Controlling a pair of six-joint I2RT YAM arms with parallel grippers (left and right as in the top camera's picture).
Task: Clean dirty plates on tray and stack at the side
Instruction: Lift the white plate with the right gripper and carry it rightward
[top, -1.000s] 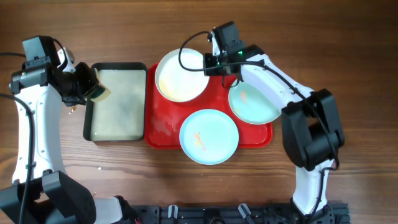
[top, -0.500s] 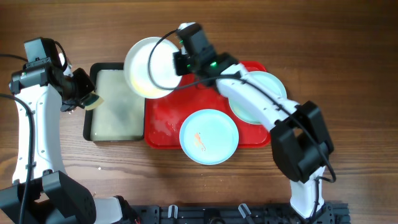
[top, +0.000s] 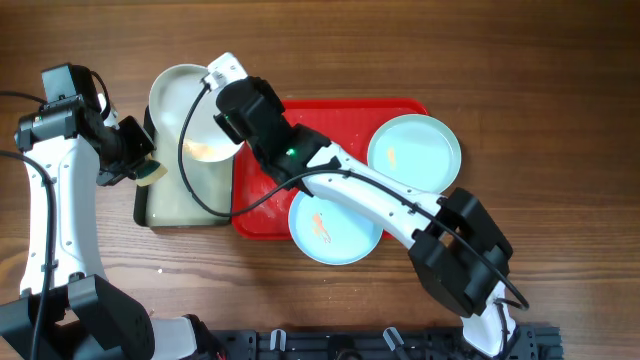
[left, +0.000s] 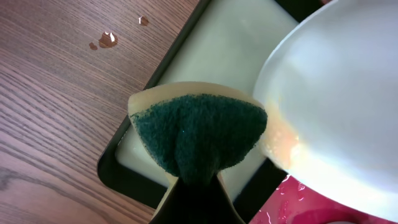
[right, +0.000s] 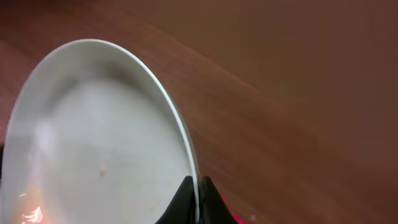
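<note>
**Operator:** End effector on the right arm: state?

**Technician:** The right end effector (right: 194, 198) pinches the thin rim of the white plate (top: 188, 108), with its dark fingertips pressed against both faces of the edge. The plate is round, shallow and glossy. It is held tilted over the far end of the black-rimmed tray (top: 140, 205), left of the red tray (top: 330, 112). An orange smear (left: 281, 140) marks its near inner edge.

**Operator:** And the left arm?

**Technician:** The left end effector (left: 194, 199) is clamped on a sponge (left: 198, 134). The sponge is folded into a wedge, with the coarse dark green scouring face outward and pale yellow foam behind. It sits just beside the plate's rim; whether they touch cannot be told.

**Operator:** The other plates?

**Technician:** Both are round, smooth and pale blue. The far blue plate (top: 415, 152) lies at the right end of the red tray and overhangs its rim. The near blue plate (top: 345, 235) overhangs the tray's near edge and is partly covered by the right arm. Each carries a small orange smear.

**Operator:** Surfaces?

**Technician:** The red tray is glossy plastic, rectangular, with rounded corners and a raised rim. The black-rimmed tray has a flat, pale inside. The counter (top: 560, 80) is brown wood with visible grain, and a few droplets (left: 107, 39) lie on it left of the black-rimmed tray.
</note>
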